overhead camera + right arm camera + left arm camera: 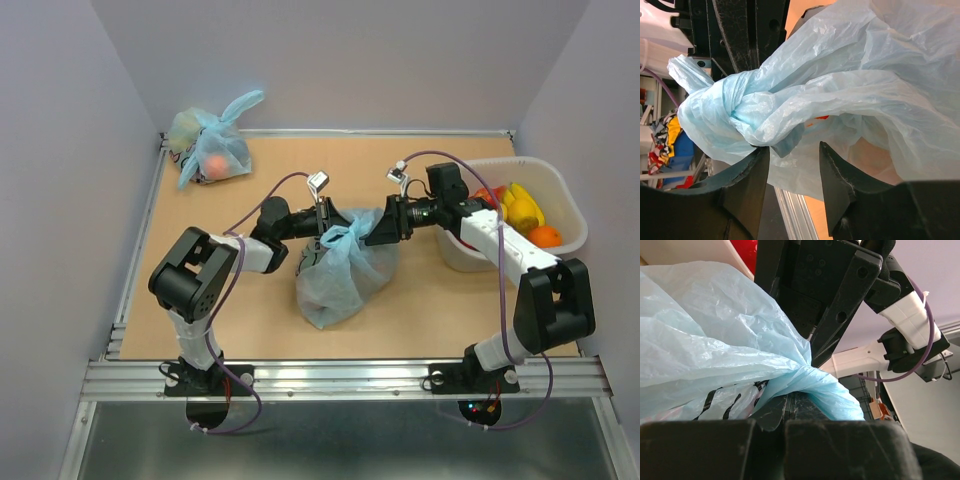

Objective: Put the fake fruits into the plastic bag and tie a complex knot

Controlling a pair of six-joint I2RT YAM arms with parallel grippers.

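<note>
One table: tan board walled on three sides; both arms bolted at its near edge
Two arms: left arm and right arm reach inward and meet over the middle of the board, wrists facing each other
Bin: pale translucent tub at the right side of the table, just behind the right arm's forearm
Plastic bag: light-blue, crumpled, lying at mid-table between the two wrists; its body sags toward the near edge, its gathered neck is up between the claws; dark printed marks show on its film in the left wrist view
Smaller bag: light-blue, in the far left corner, well apart from the arms; pink and pale green lumps show through it
Left gripper: clenched on the bag's bunched plastic; in its own wrist view the fingers sit close together with the blue film pinched between them
Right gripper: released; its fingers stand apart below the knot, a loose fold of film hanging in the gap
Fake fruits: yellow banana, orange and a red one heaped in the bin; none lies loose on the board
Knot: tight blue twist at the bag's neck, a pointed end sticking out sideways
</note>
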